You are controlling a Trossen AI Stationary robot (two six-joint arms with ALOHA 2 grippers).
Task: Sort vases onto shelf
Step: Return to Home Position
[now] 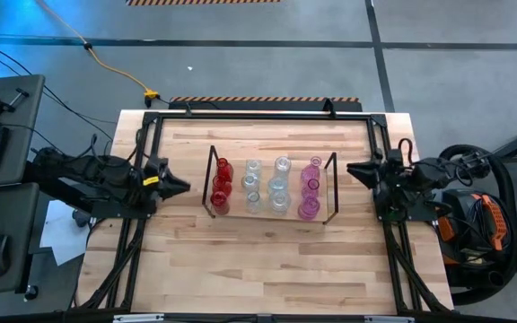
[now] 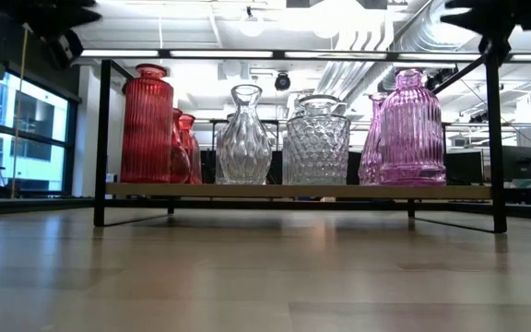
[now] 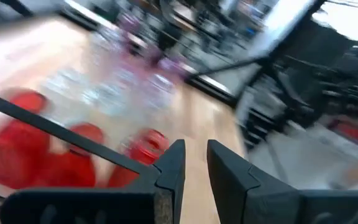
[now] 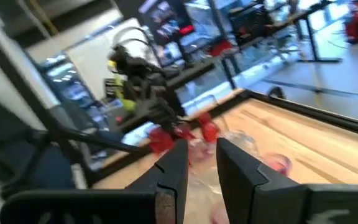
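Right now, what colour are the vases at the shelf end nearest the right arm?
Pink vases, best seen in the low view.

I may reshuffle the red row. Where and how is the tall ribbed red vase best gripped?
Likely best: grip the tall red vase at its narrower neck, just under the lip, coming straight down from above. Its body is wide, a second red vase stands close behind, and the shelf's wire end frame blocks the side.
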